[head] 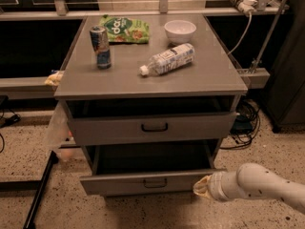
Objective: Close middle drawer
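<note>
The middle drawer [119, 182] is a wide, shallow grey front with a small black bar handle [155, 182]. It stands pulled out from the cabinet, below the taller top drawer [152, 127], which is also out a little. My gripper [202, 187] is at the end of my white arm [259, 185], low at the right. It is at the right front corner of the middle drawer's front. I cannot tell whether it touches the front. The lowest drawer is hidden under the middle one.
On the cabinet top [214, 78] are a can [100, 46], a green chip bag [125, 29], a white bowl [180, 31] and a plastic bottle lying on its side [167, 59]. Cables [245, 123] lie on the floor at the right. A black pole [40, 192] leans at the left.
</note>
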Motion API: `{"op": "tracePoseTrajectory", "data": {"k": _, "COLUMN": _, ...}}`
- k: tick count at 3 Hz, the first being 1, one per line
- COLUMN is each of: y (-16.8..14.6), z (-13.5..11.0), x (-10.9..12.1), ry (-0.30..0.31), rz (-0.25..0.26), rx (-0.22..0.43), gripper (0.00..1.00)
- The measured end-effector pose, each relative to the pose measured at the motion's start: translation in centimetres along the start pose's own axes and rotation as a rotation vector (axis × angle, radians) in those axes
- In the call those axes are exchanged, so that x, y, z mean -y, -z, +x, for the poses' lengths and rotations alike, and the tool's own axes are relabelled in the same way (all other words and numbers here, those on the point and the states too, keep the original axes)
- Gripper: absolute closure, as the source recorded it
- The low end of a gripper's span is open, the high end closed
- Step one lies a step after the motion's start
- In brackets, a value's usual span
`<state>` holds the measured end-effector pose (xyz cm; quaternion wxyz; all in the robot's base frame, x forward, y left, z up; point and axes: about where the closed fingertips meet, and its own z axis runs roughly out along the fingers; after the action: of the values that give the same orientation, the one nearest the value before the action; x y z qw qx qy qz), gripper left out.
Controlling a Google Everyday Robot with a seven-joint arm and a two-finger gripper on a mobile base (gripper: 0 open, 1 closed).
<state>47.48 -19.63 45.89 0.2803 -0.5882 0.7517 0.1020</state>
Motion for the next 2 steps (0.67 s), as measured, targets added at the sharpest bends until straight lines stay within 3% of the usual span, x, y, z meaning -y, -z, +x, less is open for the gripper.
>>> {"op": "tracePoseTrajectory", "data": {"k": 1, "y": -3.72, "z": 1.17, "x": 0.2, "ry": -0.003, "rz": 0.002, "rx": 0.045, "gripper": 1.0}}
{"op": "tracePoseTrajectory", "data": {"k": 2, "y": -3.72, "z": 1.18, "x": 0.2, "ry": -0.003, "rz": 0.002, "rx": 0.045, "gripper": 1.0}}
